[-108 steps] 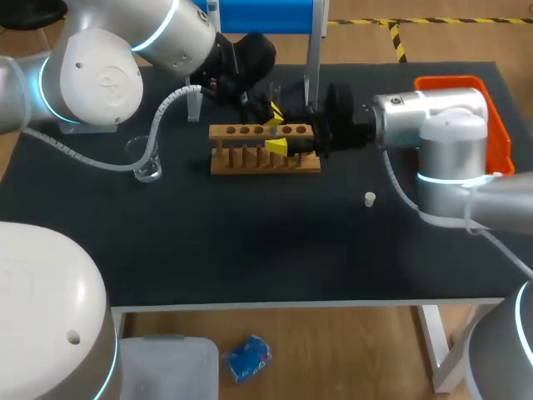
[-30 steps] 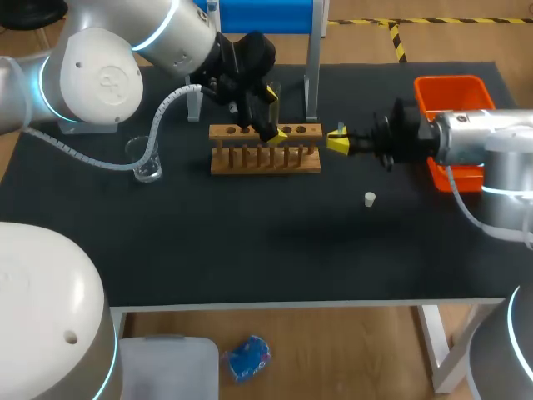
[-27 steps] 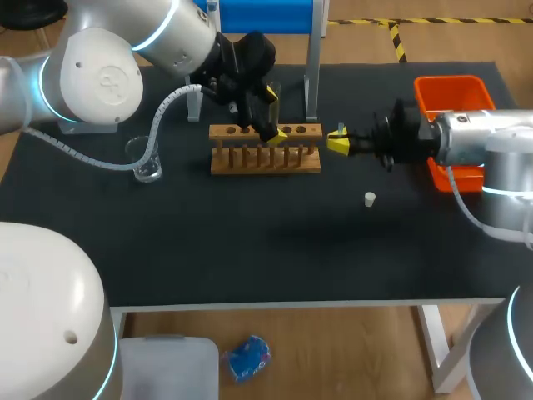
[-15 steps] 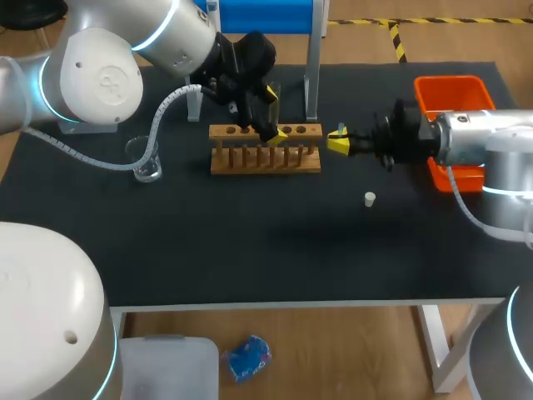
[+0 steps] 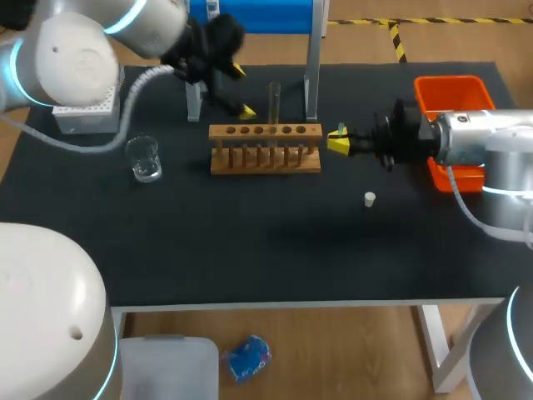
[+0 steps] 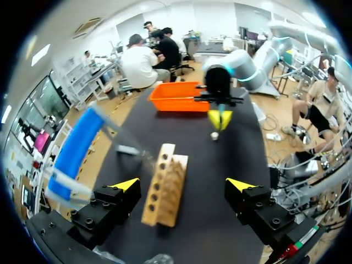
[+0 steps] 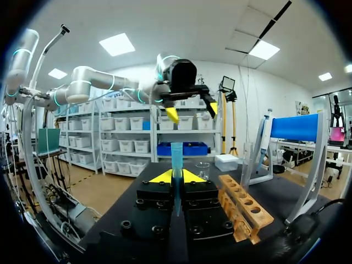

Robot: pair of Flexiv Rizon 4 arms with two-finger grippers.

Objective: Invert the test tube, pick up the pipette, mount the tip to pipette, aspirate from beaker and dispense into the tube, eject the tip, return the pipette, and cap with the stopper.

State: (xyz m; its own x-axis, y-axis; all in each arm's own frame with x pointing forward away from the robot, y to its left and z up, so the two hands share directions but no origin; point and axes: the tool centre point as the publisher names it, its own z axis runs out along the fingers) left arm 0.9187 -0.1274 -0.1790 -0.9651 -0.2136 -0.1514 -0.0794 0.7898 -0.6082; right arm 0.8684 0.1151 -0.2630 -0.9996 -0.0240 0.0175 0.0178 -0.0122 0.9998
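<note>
Over the black table (image 5: 250,250), left fingers (image 6: 125,184) apart, right fingers (image 7: 193,176) clamped on a blue tip (image 7: 176,157), mostly hidden from above

I'm working over a black-topped table (image 5: 250,250). Reading the head view from the table's middle, a light wooden test-tube rack with a row of holes (image 5: 265,148) stands at 12 o'clock. Just beyond it are the grey metal uprights of a blue-topped stand (image 5: 312,75). A clear glass beaker (image 5: 145,158) sits at 9 o'clock, well apart from the rack. A white perforated tip box (image 5: 87,117) is at 10 o'clock by the far corner. A small white stopper (image 5: 370,198) lies alone at 3 o'clock, and an orange plastic bin (image 5: 454,93) rests at 2 o'clock along the edge.
</note>
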